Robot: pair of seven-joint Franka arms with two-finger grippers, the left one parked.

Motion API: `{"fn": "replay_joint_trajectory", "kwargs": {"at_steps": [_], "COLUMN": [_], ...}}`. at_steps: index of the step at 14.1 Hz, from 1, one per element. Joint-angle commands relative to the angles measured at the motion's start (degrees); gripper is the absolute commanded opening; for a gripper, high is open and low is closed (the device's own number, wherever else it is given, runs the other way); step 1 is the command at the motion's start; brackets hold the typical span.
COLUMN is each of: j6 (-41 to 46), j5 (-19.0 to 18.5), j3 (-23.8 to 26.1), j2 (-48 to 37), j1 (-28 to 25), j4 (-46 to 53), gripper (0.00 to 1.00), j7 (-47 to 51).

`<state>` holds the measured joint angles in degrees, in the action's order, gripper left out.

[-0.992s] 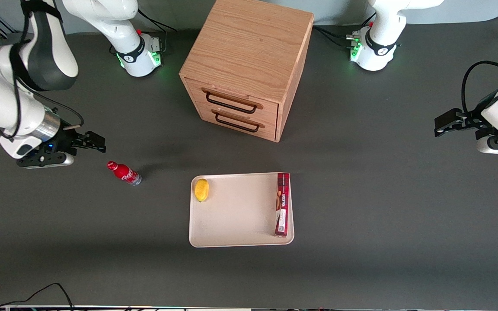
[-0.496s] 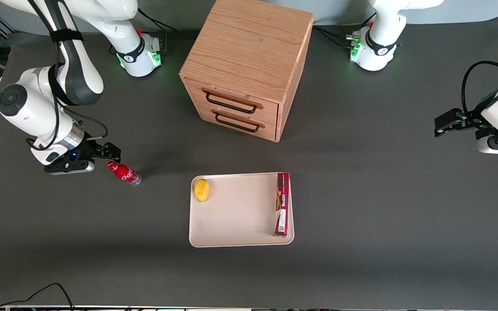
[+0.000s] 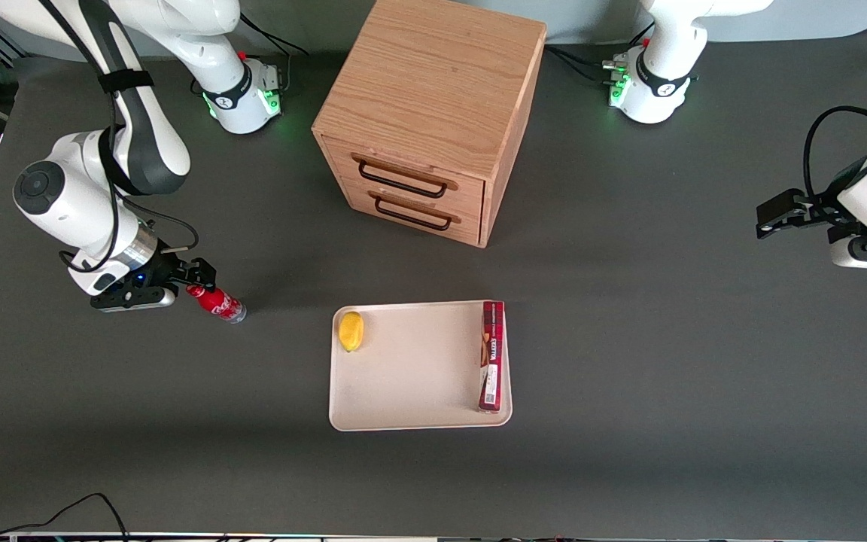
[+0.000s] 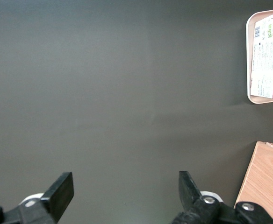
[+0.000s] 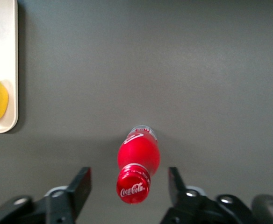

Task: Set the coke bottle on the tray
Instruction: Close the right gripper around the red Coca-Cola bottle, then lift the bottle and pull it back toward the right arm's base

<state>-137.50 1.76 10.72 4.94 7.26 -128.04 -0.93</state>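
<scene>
Your right arm reaches out from its base and bends down at the elbow, its wrist angled low over the table toward the coke bottle. The gripper (image 3: 194,280) sits at the cap end of the coke bottle (image 3: 217,301), which is your landmark here. Its two fingers (image 5: 82,184) stand spread wide, one on each side of the cap, touching nothing.

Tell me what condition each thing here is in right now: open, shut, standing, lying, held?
coke bottle: lying on the table, capped, not held
hand: open, fingers either side of the bottle's cap
tray: flat on the table
lemon: resting on the tray
red box: lying along the tray's edge
drawer cabinet: both drawers shut
</scene>
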Motion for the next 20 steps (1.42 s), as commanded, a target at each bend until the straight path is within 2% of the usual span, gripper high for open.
{"fn": "replay_joint_trajectory", "kwargs": {"at_steps": [1,2,5,6,11,12,16,20], "j6": [-1.55,-1.72,-1.72,-1.72,-0.41,2.38,21.61,40.95], "j5": [-2.11,-2.11,-2.11,-2.37,-2.99,-2.99,-2.64,-2.11], "j3": [0.09,0.09,0.09,0.09,0.09,0.09,0.0,0.0], "j2": [-0.54,-0.54,-0.63,-0.63,-2.03,-2.56,-3.88,-3.01], "j1": [0.12,0.12,0.12,0.12,0.47,0.56,0.56,0.56], "j4": [-1.42,-1.68,-1.86,-1.86,-0.63,0.85,13.75,31.32], "gripper": [0.52,0.46,0.09,0.0,0.0,0.0,0.0,0.0], "j7": [-0.92,-0.92,-0.92,-0.92,-0.92,-1.0,-0.22,0.74]}}
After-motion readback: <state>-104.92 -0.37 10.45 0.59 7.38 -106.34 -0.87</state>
